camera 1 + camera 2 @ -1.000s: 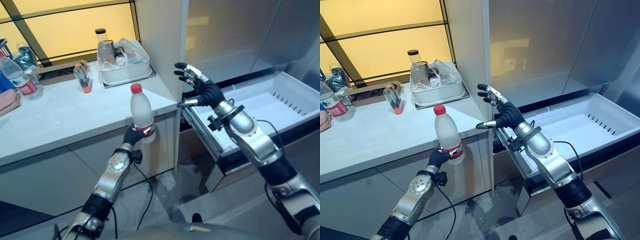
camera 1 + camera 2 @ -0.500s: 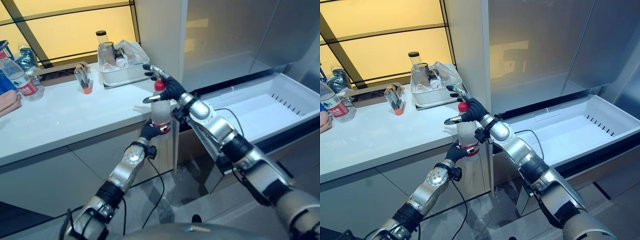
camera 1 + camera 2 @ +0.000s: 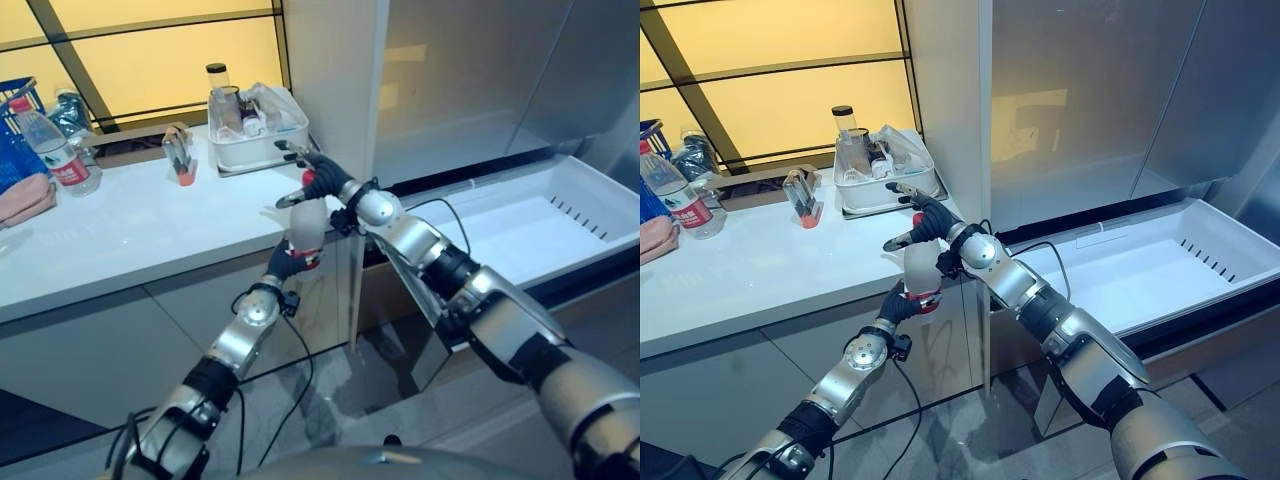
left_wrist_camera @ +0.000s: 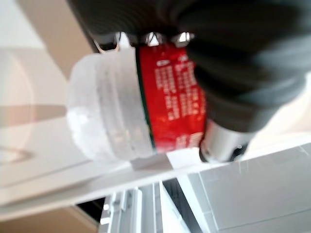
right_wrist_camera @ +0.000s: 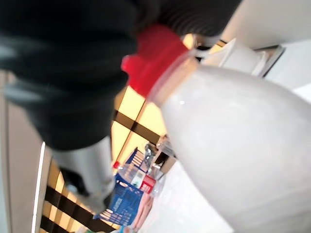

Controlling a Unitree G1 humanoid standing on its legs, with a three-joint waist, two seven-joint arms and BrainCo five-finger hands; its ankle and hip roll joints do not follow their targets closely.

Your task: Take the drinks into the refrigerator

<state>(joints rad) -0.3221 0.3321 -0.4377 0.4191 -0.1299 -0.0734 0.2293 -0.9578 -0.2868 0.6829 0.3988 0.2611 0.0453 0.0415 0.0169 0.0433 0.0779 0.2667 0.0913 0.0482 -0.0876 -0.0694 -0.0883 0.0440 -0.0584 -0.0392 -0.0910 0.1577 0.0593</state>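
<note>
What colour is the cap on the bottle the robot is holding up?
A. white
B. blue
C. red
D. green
C: the bottle in the left hand has a red cap, seen just under the right hand and clearly in the right wrist view.

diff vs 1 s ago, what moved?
The right hand swung from above the open drawer across to the bottle, and now sits at its red cap with fingers spread. The left hand carried the bottle rightward toward the fridge, keeping its grip at the red label. The camera shifted slightly. The tray and the other bottle on the counter stayed put.
</note>
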